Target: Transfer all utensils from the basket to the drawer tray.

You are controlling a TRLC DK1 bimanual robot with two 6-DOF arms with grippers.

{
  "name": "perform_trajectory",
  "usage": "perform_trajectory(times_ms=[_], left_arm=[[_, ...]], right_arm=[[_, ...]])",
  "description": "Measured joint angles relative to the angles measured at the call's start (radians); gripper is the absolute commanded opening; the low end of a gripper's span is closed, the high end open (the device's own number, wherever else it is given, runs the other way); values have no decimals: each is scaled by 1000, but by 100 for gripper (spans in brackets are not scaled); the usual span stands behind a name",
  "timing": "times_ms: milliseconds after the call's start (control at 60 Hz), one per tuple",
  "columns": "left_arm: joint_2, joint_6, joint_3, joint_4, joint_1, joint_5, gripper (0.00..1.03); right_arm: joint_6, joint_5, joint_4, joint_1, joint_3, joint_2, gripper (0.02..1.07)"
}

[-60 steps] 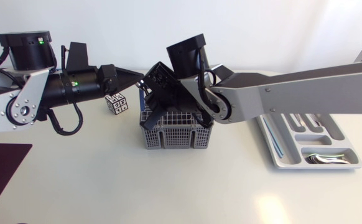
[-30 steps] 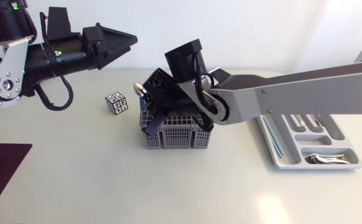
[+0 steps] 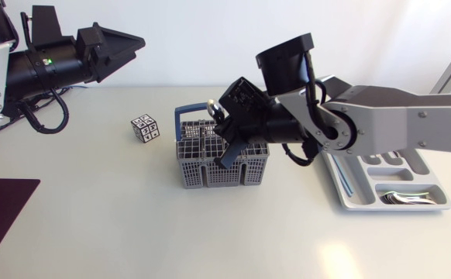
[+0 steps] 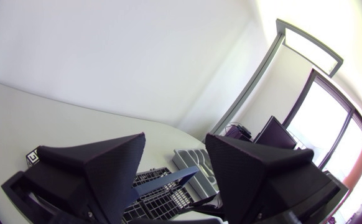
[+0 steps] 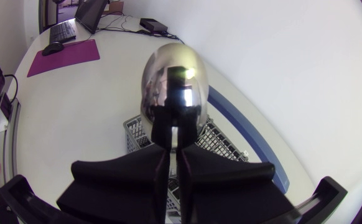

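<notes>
**Spoon lifted from basket; left arm drawn clear**

Finding 1. The right pincer (image 5: 173,152) is closed down to a narrow slit on the handle of a spoon (image 5: 172,81). The polished bowl stands out ahead of the fingertips. A second ago this pincer was already above the basket's compartments. It has since shifted toward the tray side, and it now hangs over the basket (image 3: 210,172) with the spoon free of the grid. The spoon is in the air, above the basket's rear edge and near its blue handle (image 3: 185,113).

Finding 2. The left pincer (image 4: 175,140) was close beside the basket a second ago. It has since withdrawn to the far left rear of the surface. Its fingers stand well apart and hold nothing.

Finding 3. The drawer tray (image 3: 365,200) lies to the right of the basket, apart from it. Some cutlery (image 3: 404,199) already lies in its nearest compartment.

Assessment. The extraction step appears complete, and the carry across to the tray is judged to come next. Whether other utensils remain in the basket cannot be determined, as the right arm covers much of it. The grip sits on a thin handle, so slippage or rotation during the carry is the main risk.
</notes>
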Motion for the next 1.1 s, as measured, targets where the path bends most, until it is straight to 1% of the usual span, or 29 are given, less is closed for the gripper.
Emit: perform_trajectory(times_ms=[167,267,383,467,500,583,700,867,950,1050,1100], left_arm=[[-14,13,0,-18,-1,-1,69],[-26,82,0,-88,-14,-26,69],[-25,162,0,-158,-27,-48,69],[-23,219,0,-201,-34,-57,69],[-18,238,0,-215,-38,-63,69],[3,310,4,-277,-59,-111,69],[40,384,4,-330,-88,-157,69],[69,443,4,-369,-113,-191,69],[71,458,4,-384,-131,-209,69],[71,475,4,-392,-150,-220,69],[71,476,4,-396,-155,-230,72]], right_arm=[[0,-13,-52,-2,-15,-53,8],[-4,-37,-74,-25,-29,-112,8],[-23,-74,-112,-87,-59,-185,8],[-45,-132,-159,-164,-93,-245,8],[-58,-153,-179,-199,-107,-268,8],[-106,-230,-239,-316,-132,-321,8],[-187,-323,-288,-492,-159,-365,8],[-389,-441,-380,-782,-214,-376,8],[-513,-483,-449,-914,-220,-362,8],[-676,-496,-493,-1056,-220,-317,8],[-750,-501,-511,-1115,-220,-288,8]])
